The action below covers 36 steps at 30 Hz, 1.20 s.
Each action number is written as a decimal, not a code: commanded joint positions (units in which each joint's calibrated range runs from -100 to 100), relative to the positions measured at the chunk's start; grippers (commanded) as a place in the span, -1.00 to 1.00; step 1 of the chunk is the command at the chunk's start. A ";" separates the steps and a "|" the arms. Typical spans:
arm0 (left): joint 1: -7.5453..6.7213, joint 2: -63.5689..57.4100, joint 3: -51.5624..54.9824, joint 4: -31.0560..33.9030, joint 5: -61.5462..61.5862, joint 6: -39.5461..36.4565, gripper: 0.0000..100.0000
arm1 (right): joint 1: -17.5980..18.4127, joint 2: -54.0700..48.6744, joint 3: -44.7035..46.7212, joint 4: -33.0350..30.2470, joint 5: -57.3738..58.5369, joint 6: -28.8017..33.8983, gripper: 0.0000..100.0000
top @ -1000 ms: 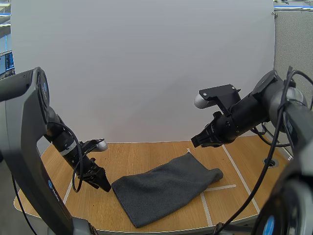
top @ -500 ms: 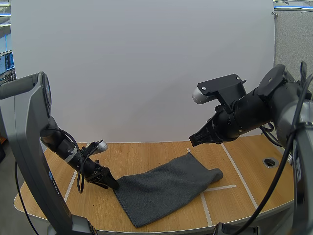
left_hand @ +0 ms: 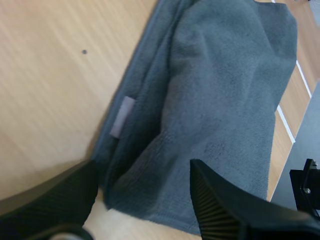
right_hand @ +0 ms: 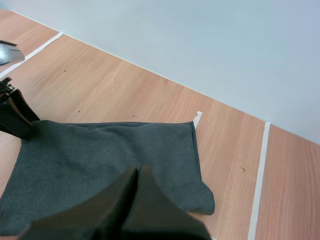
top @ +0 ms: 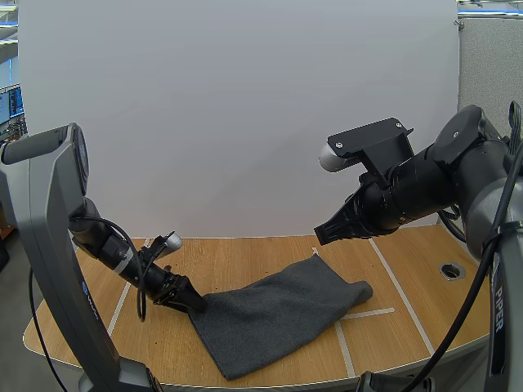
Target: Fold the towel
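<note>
The left gripper [top: 193, 305] sits low at the left corner of the grey towel [top: 278, 314], fingers spread wide astride its folded edge. The towel lies across the middle of the desk [top: 229, 257]. The right gripper [top: 322, 238] hangs above the towel's far corner, fingers closed together, empty.

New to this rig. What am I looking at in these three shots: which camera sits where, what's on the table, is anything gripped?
These are two robot arms, each ending in a two-fingered gripper, working at a wooden table. The wide picture comes from a camera behind and above the arms. The other two come from cameras on each arm's wrist, so the big dark fingers there are that arm's own. On the table lies a dark grey towel, beside white tape lines. The left gripper is low at the towel's corner, its fingers open either side of the edge. The right gripper hangs in the air above the towel's far end, shut on nothing. Nothing is held.
</note>
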 commanded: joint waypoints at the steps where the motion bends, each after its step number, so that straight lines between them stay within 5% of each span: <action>1: -2.45 0.90 0.21 -0.11 -0.83 0.22 0.76 | -0.27 -0.49 -0.40 -0.25 0.66 0.18 -1.00; 4: -3.04 0.90 0.21 -0.11 -2.00 0.11 0.57 | -0.27 -0.49 -0.40 -0.50 0.66 0.18 -1.00; 7: -3.03 0.90 0.21 0.26 -4.92 0.11 0.07 | -0.27 -0.49 -0.40 -1.87 0.66 0.18 -1.00; 9: -3.03 0.90 0.21 0.91 -7.91 0.26 -0.59 | -0.27 -0.49 -0.40 -2.58 0.66 0.18 -1.00; 11: -3.03 0.90 0.09 0.91 -9.20 1.13 -1.00 | -0.27 -0.49 -0.40 -2.71 0.66 0.18 -1.00; 36: -3.03 3.71 -24.74 0.54 -2.33 -5.64 -0.93 | -0.27 -0.49 -0.40 -2.71 0.66 0.18 -1.00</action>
